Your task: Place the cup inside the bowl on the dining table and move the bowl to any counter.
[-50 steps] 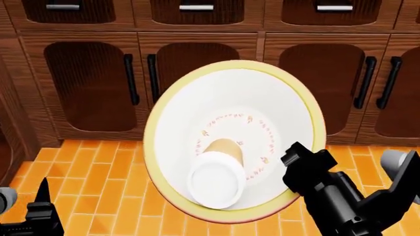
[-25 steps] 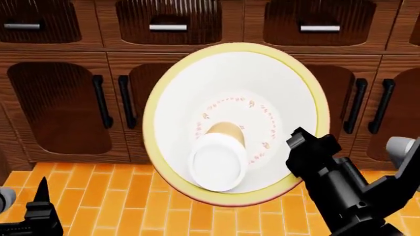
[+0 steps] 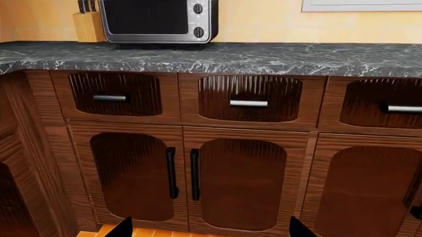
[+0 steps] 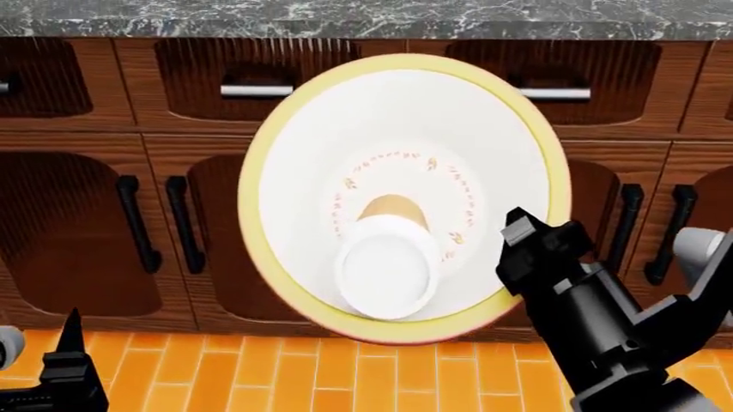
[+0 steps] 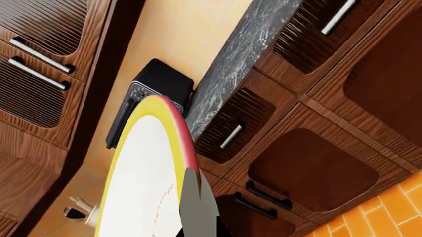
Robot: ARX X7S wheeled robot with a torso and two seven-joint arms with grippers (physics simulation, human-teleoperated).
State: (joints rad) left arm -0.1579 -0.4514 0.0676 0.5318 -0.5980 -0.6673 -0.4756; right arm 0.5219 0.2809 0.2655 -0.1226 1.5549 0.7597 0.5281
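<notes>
Since the earlier pictures the head view has risen, so the counter (image 4: 366, 17) edge now shows at 12 o'clock and the orange floor (image 4: 343, 378) has shrunk to a strip at 6 o'clock. The right gripper (image 4: 530, 245) pinches the bowl (image 4: 458, 129) rim at about 4 o'clock, holding it in the air before the cabinet doors (image 4: 69, 232), with the cup (image 4: 387, 257) lying inside, lid toward the camera. The left gripper (image 3: 207, 228) has its jaws spread and holds nothing.
</notes>
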